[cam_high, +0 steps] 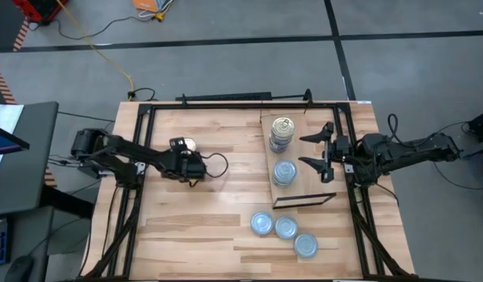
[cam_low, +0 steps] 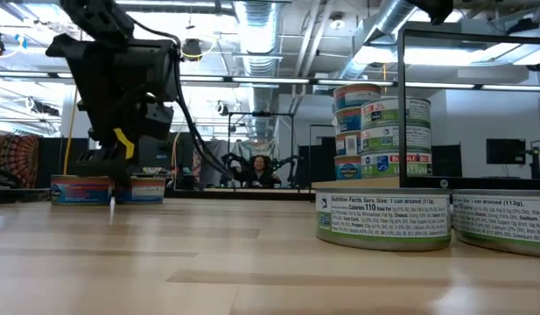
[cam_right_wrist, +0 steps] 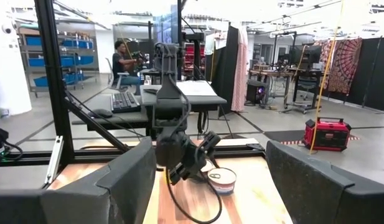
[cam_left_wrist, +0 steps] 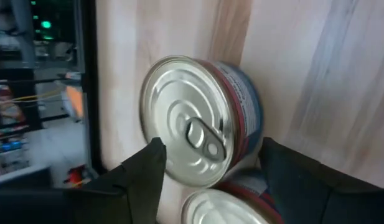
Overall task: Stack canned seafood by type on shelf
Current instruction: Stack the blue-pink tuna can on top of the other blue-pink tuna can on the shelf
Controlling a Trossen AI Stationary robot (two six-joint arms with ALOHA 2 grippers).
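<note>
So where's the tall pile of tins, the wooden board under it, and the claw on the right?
tall stack of tins (cam_high: 282,134), high view, on the top tin's gold lid.
shelf board (cam_high: 307,174), high view, on bare wood.
right gripper (cam_high: 317,149), high view, midway between its open fingertips.

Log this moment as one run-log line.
left gripper: open around pull-tab tin | right gripper: open beside light-wood shelf board | loose tins: five

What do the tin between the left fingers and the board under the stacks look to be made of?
The tin: metal by the look, a bright silvery lid with pressed rings and a pull tab, and a printed paper-like label around the side. The board: pale wood or a wood-look sheet, matt, with faint grain; which of the two is unclear.
</note>
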